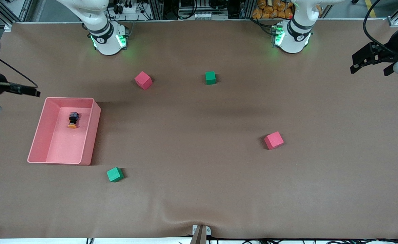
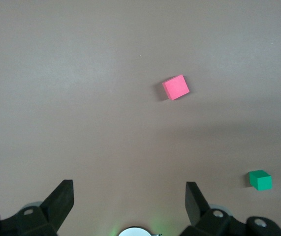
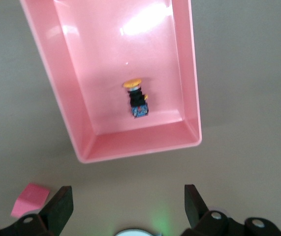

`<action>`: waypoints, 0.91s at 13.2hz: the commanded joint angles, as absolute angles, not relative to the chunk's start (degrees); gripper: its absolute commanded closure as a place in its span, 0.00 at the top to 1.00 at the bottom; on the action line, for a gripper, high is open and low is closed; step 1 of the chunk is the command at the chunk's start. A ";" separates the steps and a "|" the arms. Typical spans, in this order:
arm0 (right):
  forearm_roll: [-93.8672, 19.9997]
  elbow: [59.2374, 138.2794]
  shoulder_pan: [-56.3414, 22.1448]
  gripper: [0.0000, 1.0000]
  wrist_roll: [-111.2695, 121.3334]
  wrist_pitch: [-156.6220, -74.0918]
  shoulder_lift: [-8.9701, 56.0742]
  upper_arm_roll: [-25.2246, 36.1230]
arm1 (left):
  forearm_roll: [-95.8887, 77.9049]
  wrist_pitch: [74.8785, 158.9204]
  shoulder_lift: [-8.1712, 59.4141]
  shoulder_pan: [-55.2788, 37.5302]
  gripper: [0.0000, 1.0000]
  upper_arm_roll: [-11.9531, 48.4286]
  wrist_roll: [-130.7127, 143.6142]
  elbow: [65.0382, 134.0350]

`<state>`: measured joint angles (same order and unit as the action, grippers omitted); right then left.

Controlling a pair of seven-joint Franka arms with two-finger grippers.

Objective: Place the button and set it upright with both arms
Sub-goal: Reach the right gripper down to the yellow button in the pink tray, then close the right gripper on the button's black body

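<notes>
inside pink bin (image 1: 41,130), button (image 1: 73,120) on side, orange cap toward front camera.

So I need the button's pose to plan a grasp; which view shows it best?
The right wrist view: the button lies on its side in the pink bin, orange cap clear. Front view shows it small; the left wrist view misses it.

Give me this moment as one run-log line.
button: lying on its side in pink bin | right gripper: open, above bin | left gripper: open, waiting at table end | grasp: not started
</notes>
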<state>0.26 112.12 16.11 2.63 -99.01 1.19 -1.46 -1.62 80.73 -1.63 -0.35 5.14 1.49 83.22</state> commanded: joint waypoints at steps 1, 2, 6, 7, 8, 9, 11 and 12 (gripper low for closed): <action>1.14 120.04 16.26 1.00 2.55 -108.24 0.08 -2.81 | -2.46 79.89 -1.93 -0.09 1.00 5.19 1.32 82.97; 1.14 122.23 15.48 1.00 2.64 -112.20 0.70 -2.81 | -2.55 79.81 -1.93 0.00 1.00 5.27 1.32 82.97; 1.49 126.83 15.11 1.00 14.20 -126.28 6.48 -2.81 | -2.55 79.80 -1.85 0.00 1.00 5.45 1.41 83.32; 1.41 127.17 15.20 1.00 15.89 -128.82 7.98 -2.81 | -2.55 79.80 -1.85 0.00 1.00 5.36 1.41 83.23; 1.41 127.53 15.21 1.00 16.08 -130.15 9.56 -2.81 | -2.55 79.80 -1.93 -0.09 1.00 5.36 1.41 83.15; 1.41 127.79 15.21 1.00 16.08 -131.56 11.06 -2.81 | -2.55 79.80 -1.93 -0.09 1.00 5.36 1.41 83.14; 1.49 130.59 16.42 1.00 16.26 -137.08 13.00 -2.72 | -2.55 79.80 -1.85 -0.09 1.00 5.36 1.58 83.23; 1.41 131.82 16.78 1.00 16.26 -138.85 12.92 -2.72 | -2.55 79.80 -1.85 -0.09 1.00 5.36 1.58 83.23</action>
